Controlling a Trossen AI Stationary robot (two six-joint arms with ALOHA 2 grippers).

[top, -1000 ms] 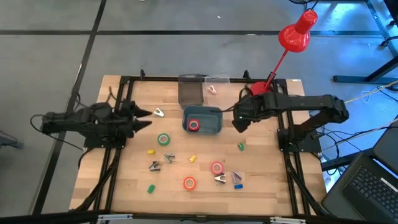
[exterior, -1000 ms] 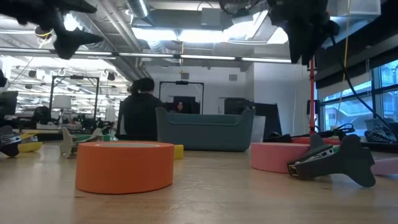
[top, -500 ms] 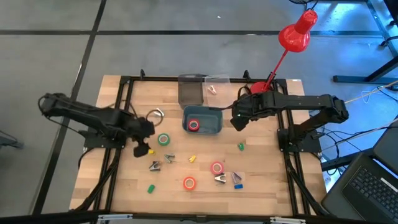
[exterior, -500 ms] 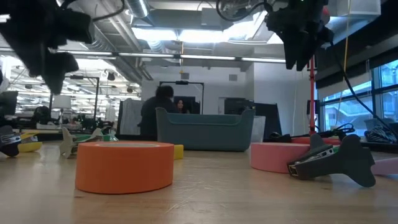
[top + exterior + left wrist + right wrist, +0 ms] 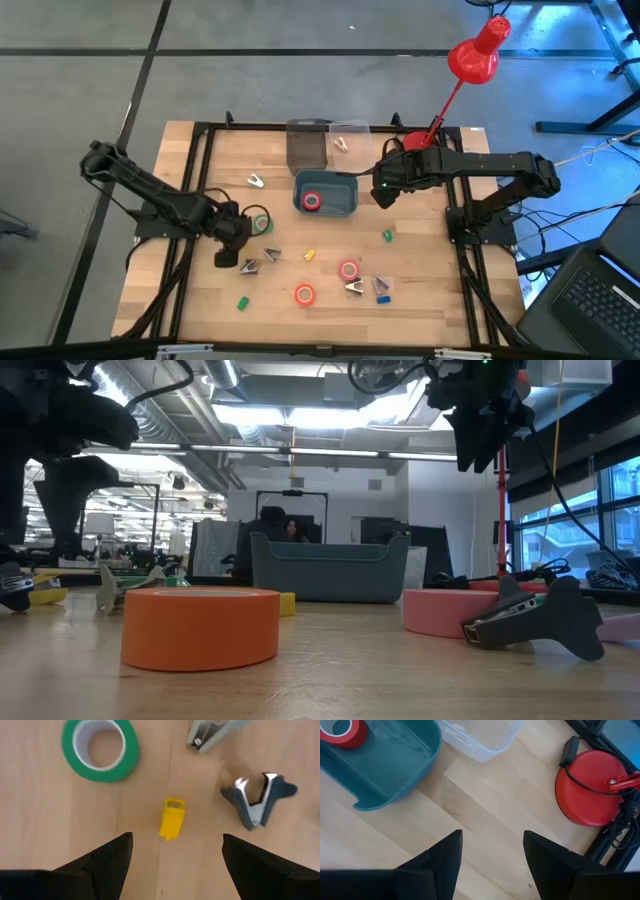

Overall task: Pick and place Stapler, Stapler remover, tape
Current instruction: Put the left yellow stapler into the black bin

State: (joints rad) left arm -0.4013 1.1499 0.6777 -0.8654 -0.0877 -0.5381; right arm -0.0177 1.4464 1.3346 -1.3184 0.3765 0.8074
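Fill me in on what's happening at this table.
The robot is sorting office items into a teal bin, which already holds one red tape roll. The left gripper hangs open over a small yellow block, with the green tape roll and a stapler remover nearby. The right gripper hovers open and empty beside the bin. Other tape rolls lie loose on the table.

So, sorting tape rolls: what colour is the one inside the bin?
Red roll, clearest in the right wrist view.
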